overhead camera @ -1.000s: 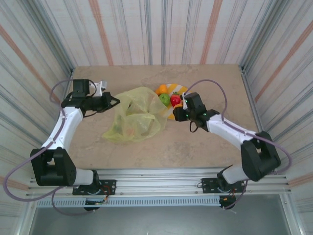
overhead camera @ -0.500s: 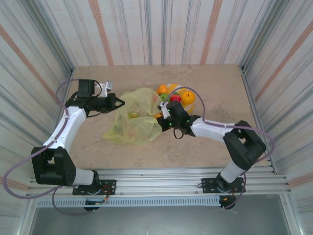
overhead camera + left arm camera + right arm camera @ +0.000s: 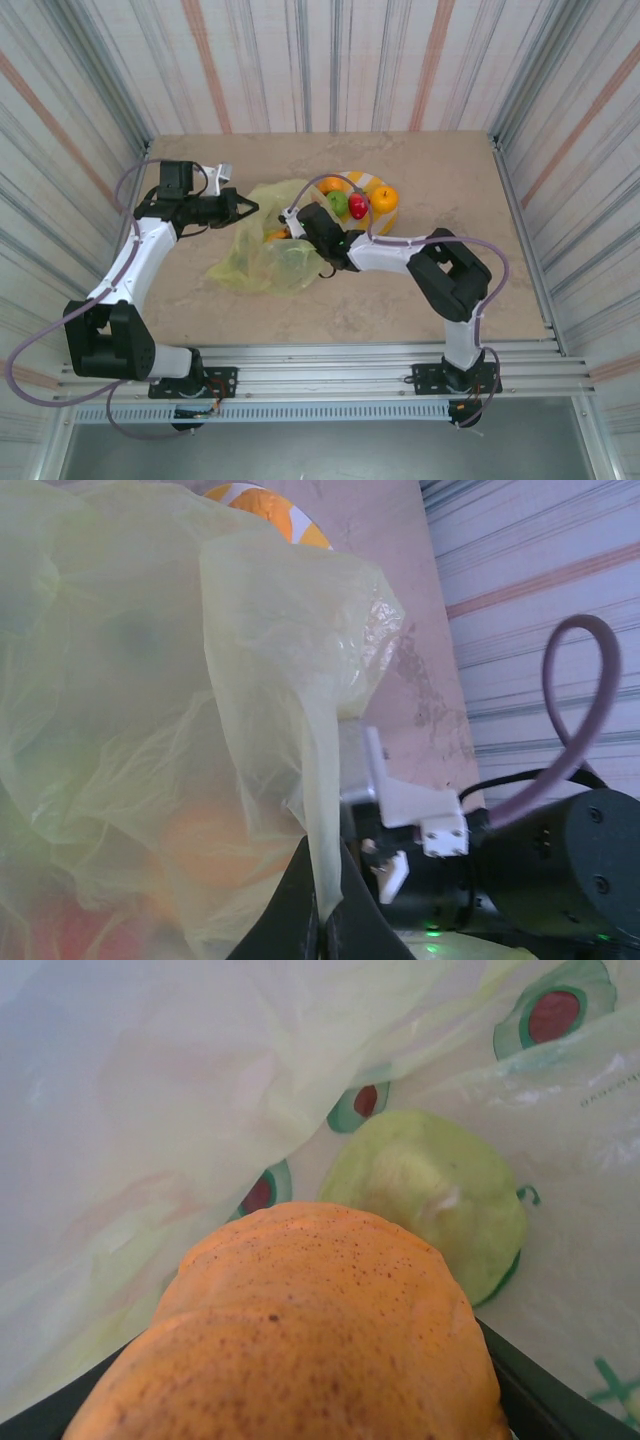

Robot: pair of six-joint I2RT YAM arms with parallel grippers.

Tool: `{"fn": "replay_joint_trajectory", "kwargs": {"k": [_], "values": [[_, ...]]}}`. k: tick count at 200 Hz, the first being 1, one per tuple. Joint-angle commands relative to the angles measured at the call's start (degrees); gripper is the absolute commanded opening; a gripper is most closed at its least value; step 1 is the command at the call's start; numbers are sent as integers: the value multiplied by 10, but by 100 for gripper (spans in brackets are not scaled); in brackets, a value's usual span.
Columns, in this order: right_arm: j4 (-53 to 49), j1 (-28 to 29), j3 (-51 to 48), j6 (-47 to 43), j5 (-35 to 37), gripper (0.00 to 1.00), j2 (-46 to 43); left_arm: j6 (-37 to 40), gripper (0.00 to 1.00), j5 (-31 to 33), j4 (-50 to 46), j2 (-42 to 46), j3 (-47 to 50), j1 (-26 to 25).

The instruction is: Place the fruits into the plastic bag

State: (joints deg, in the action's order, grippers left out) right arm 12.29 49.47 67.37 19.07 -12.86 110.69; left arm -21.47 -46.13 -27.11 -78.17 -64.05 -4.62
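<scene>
Two robot arms are working over a beige stone-patterned table (image 3: 430, 290), seen from above. At the left of the frame, the left gripper (image 3: 243, 207) is pinching shut on the upper edge of the plastic bag (image 3: 262, 262), a crinkly translucent yellow-green bag lying just left of centre. In the left wrist view, a fold of the film is running down into the closed fingers at the bottom of the frame. Blurred orange and reddish shapes are showing through the bag at lower left.

Moving right to the centre, the right gripper (image 3: 284, 229) is reaching into the mouth of the bag. Its jaws are standing partly spread and clamping a speckled orange fruit (image 3: 276, 236). In the right wrist view, this fruit is sitting large in the lower half of the frame between the dark fingers. A pale green fruit (image 3: 430, 1210) is lying just beyond it, inside the bag. The film around it is printed with small green rings with red centres.

Further right, at upper centre, a round yellow-and-white striped plate (image 3: 368, 179) is carrying four more fruits. From left to right these are a small orange one (image 3: 331, 184), a green one (image 3: 338, 203), a red one (image 3: 358, 205) and a larger orange one (image 3: 384, 198), all sitting close together.
</scene>
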Motion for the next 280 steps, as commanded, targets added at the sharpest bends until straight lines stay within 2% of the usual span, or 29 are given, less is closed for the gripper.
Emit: {"fn": "replay_joint_trajectory", "kwargs": {"k": [1,23,78,128,151,224,258,280], "values": [[21,9,24,28,23,54,28,-6,2,-19,6,18,2,-5],[-2,19,48,37,57,56,47,-9,2,-19,6,19,3,-5],[-17,37,84,57,60,64,79,-9,2,-15,3,19,3,-5],[-42,33,67,67,69,83,54,-9,2,-10,0,20,3,-5],[-43,27,44,70,66,89,26,-9,2,-6,-3,19,2,-4],[-61,17,-32,73,77,91,-68,-6,2,12,-14,18,0,5],[-102,8,-66,82,115,91,-111,-1,1,16,-17,19,0,11],[-94,3,-98,84,116,90,-140,9,0,30,-23,20,1,11]]}}
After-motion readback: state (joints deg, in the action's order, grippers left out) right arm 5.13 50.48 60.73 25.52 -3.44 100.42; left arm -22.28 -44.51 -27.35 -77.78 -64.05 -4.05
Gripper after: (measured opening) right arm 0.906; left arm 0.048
